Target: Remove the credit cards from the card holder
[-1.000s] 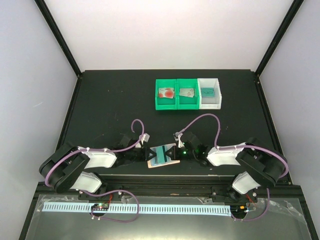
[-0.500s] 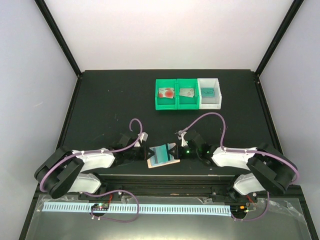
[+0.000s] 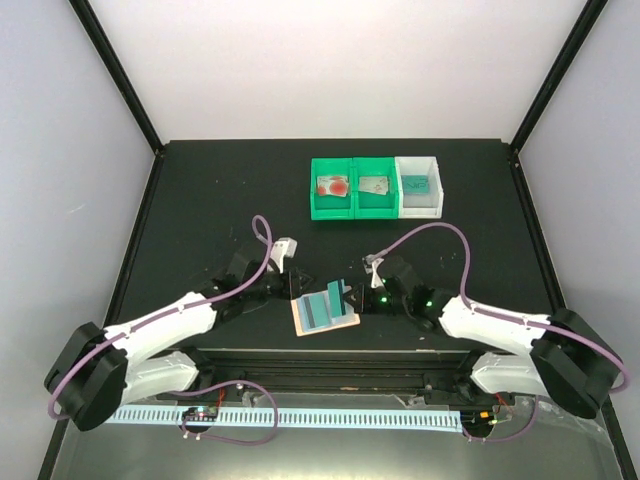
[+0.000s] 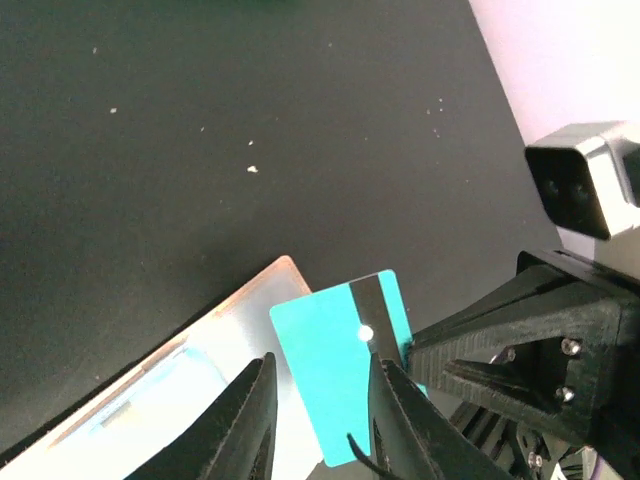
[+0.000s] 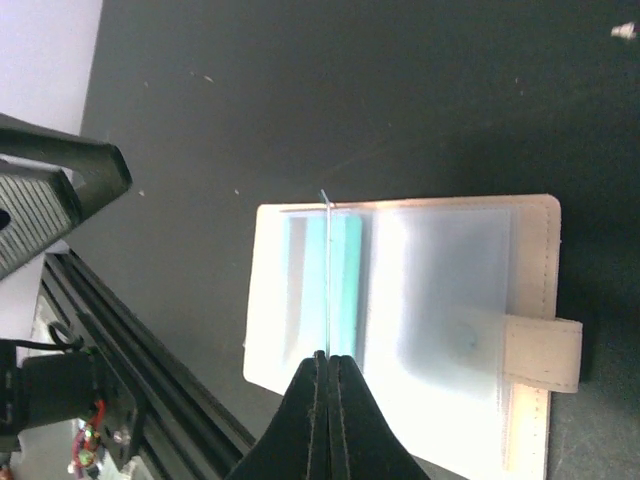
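The peach card holder [image 3: 322, 317] lies open on the table, pale blue pockets up; it also shows in the right wrist view [image 5: 450, 290] and the left wrist view [image 4: 215, 345]. My right gripper [image 3: 352, 297] is shut on a teal credit card [image 3: 336, 296] and holds it upright above the holder. The card is edge-on in the right wrist view [image 5: 327, 270], above the right gripper [image 5: 327, 362]. My left gripper [image 3: 297, 289] is open just left of the holder. In the left wrist view the card [image 4: 335, 365] shows between the left gripper's [image 4: 320, 420] spread fingers, not gripped.
Two green bins [image 3: 318, 205] [image 3: 360, 207] and a white bin [image 3: 418, 207] stand in a row at the back. They hold a red-blotch card [image 3: 332, 185], a silver-grey card [image 3: 374, 184] and a teal card [image 3: 417, 183]. The table's front rail runs just below the holder.
Both arms have stretched forward. My right gripper has pulled the teal card up out of the holder. My left gripper has stayed near the holder's left edge.
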Motion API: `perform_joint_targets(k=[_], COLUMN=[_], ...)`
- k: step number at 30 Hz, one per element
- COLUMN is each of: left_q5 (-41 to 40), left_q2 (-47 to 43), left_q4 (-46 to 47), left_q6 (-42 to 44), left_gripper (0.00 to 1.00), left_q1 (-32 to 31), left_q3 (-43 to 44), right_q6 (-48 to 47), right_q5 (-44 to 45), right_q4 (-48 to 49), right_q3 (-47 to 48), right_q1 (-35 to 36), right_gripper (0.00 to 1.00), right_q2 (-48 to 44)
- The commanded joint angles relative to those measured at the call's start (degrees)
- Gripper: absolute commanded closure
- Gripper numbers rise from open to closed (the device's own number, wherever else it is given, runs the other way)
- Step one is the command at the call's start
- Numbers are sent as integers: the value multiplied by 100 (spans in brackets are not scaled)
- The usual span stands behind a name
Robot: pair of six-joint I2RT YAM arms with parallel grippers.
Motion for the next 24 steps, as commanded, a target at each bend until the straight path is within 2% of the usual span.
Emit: perform_joint_targets(k=[1, 6, 10, 13, 17, 20, 24], left_q5=[-149, -179, -682, -992, -1326, -1592, -2390], left_q2=[-341, -746, -1034, -1272, -1457, -1472, -1382], left_q4=[-196, -3, -159, 113, 297, 420, 594], left_q6=[591, 939, 1679, 2414, 3261, 4229, 5039], left_gripper=[71, 70, 67, 64, 59, 53, 48], left_q1=[-110, -285, -791, -1236, -1699, -2149, -2691], left_q3=[215, 183, 324, 221, 180, 191, 245], right_q6=[398, 1031, 1519, 1830, 2171, 2319, 2480], right_q5=[246, 376, 711, 869, 856, 826, 728], right_q4=[-494, -1284, -1931, -2358, -2587, -2606, -2580], right_q3=[321, 781, 1131, 1378, 1568, 1637, 1644], right_q1=[-44, -49, -49, -50, -48, -48, -52], right_gripper=[99, 99, 99, 99, 99, 99, 99], right_q2=[-441, -901, -1188, -1323, -1496, -1578, -1584])
